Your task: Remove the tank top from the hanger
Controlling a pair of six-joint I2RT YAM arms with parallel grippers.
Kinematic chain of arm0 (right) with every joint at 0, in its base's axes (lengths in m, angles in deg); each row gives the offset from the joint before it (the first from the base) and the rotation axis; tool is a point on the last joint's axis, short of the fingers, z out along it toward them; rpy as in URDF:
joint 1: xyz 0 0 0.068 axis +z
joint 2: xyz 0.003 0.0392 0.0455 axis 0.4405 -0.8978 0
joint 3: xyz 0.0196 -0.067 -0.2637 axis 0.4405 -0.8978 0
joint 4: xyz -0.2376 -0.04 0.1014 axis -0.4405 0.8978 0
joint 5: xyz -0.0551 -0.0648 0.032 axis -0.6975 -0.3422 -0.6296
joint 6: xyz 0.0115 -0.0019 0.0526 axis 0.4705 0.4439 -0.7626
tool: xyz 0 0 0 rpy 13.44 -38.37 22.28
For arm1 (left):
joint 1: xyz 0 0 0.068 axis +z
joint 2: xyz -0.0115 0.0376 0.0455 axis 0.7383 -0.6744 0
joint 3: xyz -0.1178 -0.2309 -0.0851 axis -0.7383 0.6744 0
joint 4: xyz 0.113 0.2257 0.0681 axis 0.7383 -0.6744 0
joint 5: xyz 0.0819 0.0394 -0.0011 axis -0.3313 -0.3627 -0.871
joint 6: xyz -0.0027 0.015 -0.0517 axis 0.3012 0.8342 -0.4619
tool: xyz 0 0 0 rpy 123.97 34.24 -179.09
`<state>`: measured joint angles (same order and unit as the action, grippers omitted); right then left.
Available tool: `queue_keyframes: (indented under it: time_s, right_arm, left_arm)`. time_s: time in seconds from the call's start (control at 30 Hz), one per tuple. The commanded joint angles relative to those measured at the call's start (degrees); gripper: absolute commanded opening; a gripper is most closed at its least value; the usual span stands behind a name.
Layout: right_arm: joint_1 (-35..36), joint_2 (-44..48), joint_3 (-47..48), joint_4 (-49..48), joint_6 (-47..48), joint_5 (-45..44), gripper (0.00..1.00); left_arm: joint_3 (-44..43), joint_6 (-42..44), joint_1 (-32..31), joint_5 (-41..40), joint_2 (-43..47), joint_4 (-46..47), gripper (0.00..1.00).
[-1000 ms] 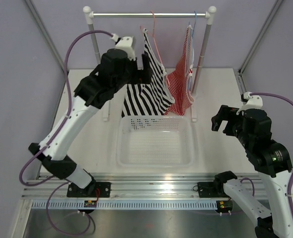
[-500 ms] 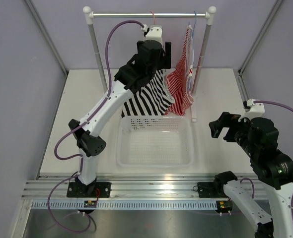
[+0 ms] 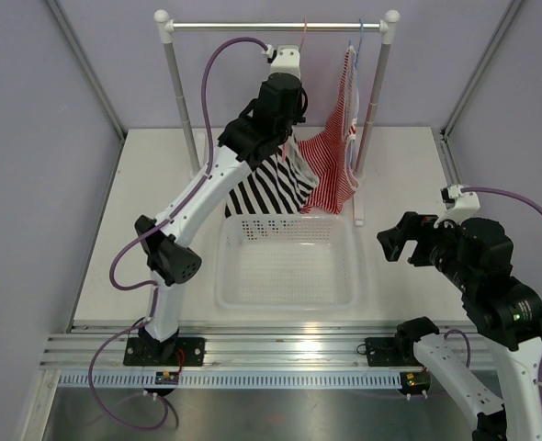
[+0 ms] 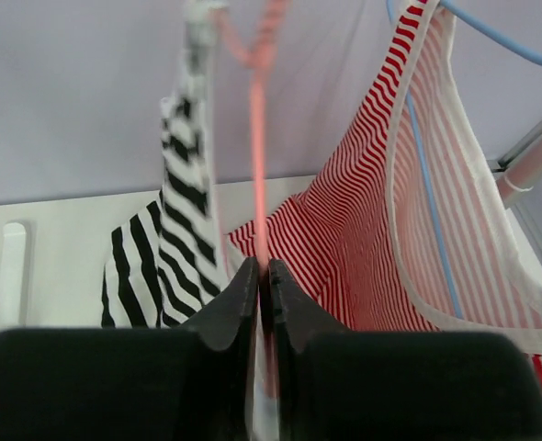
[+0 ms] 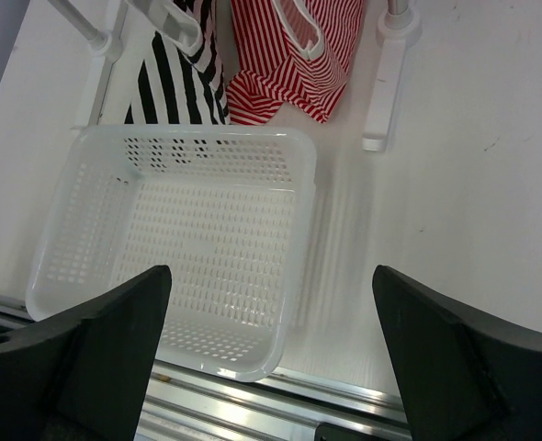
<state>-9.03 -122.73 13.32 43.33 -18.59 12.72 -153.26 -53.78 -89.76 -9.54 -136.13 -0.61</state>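
The left gripper is held up by the clothes rail at the back of the table. Its 2 fingers are pressed together on the thin pink wire of the hanger, which is seen rising from between the tips in the left wrist view. In the top view, the pink hook is seen at the rail, just above the wrist.

The tank top is hung on that hanger. 1 black-and-white strap is drawn up just beside the pink wire, and the body is draped down below the left arm. Its lower edge is found close behind the far rim of the white basket; whether the 2 are touching cannot be told.

Just to the right, a red-and-white striped top is hung on a pale blue hanger, its fabric lying against the tank top.

The right gripper is held high above the table, to the right of the basket and well apart from both garments. Its 2 fingers are spread wide with nothing between them, and the basket is framed between them in the right wrist view.
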Motion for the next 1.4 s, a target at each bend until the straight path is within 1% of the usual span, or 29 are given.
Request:
queue_keyframes:
  time_s: [0.0,0.03,0.17,0.4,0.5,0.53,0.6,0.73,0.87,0.97,1.1,1.23,1.37]
  right_arm:
    - [0.91,-0.20,-0.75,-2.70,0.04,2.26,1.00]
    - [0.91,-0.11,-0.92,-2.87,-0.05,2.26,0.99]
    - [1.09,-0.02,-1.10,-3.05,0.04,2.26,1.00]
    - [1.00,0.24,-1.54,-2.96,-0.05,2.44,1.00]
    - [1.09,0.33,-1.45,-2.96,-0.05,2.26,0.99]
    - [1.00,0.42,-1.45,-2.96,-0.05,2.35,1.00]
    - [1.00,0.59,-1.36,-2.87,-0.05,2.44,0.99]
    - [1.00,0.77,-1.10,-2.70,0.12,2.17,0.99]
    - [1.00,0.86,-0.84,-2.44,0.13,1.91,0.99]
    - [1.09,0.94,-0.31,-1.73,0.21,1.91,1.00]
    - [1.00,1.30,-0.31,-2.34,0.21,2.87,1.00]
    - [1.09,1.03,-1.10,-4.28,-0.31,6.47,1.00]
    - [1.00,0.77,-1.36,-5.25,-1.01,7.71,1.00]
  left_arm:
    - [-2.25,0.13,0.42,-1.77,0.35,4.59,0.03]
    - [-2.16,0.22,0.51,-1.77,0.62,4.68,0.00]
    - [-2.51,1.10,1.21,-2.30,1.41,4.59,0.00]
    - [-2.25,3.30,1.74,-3.44,5.80,4.24,0.00]
    - [0.20,5.31,1.74,-4.67,8.87,5.63,0.00]
    - [2.47,6.71,1.83,-4.67,10.01,6.77,0.00]
    - [3.90,7.78,2.27,-3.88,12.39,9.15,0.00]
    - [3.90,9.27,2.97,-2.48,13.98,9.51,0.00]
    - [4.34,10.50,3.06,-2.12,15.38,6.88,0.00]
    - [8.37,12.87,3.15,-2.47,18.10,6.26,0.00]
    - [17.06,15.42,3.24,-2.74,23.46,6.43,0.00]
    - [20.95,15.78,3.85,-3.53,28.03,4.68,0.00]
    - [24.55,14.90,6.13,-3.79,33.03,2.92,0.00]
